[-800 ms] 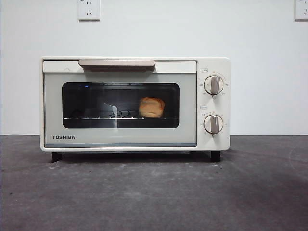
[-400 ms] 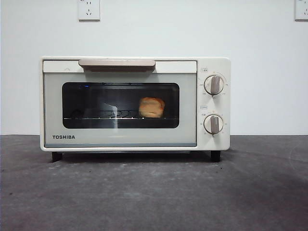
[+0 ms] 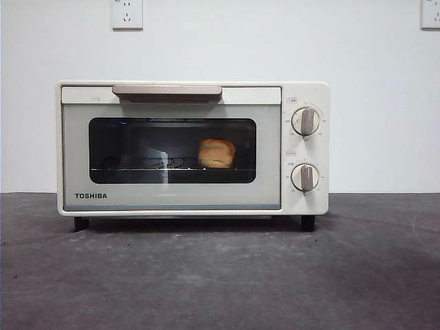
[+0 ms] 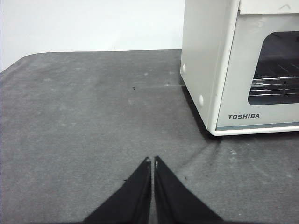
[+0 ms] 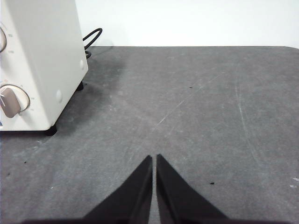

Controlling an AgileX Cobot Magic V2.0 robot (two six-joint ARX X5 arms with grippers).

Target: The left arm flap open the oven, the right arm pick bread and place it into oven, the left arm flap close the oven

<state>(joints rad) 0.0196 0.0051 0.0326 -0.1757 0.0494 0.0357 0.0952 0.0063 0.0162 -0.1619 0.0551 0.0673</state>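
Note:
The cream-white Toshiba oven (image 3: 302, 199) stands mid-table with its door shut. The golden bread (image 3: 216, 153) lies on the wire rack inside, seen through the dark glass window. The beige bar handle (image 3: 167, 91) runs along the door's top. My left gripper (image 4: 152, 161) is shut and empty, low over the table off the oven's left side (image 4: 201, 65). My right gripper (image 5: 153, 157) is shut and empty, over the table off the oven's knob side (image 5: 46, 60). Neither gripper shows in the front view.
The dark grey table (image 3: 220, 275) spreads in front of the oven. Two grey knobs (image 3: 305, 121) sit on the oven's right panel. A black power cord (image 5: 91, 39) loops behind the oven. White wall sockets (image 3: 127, 14) are on the wall behind.

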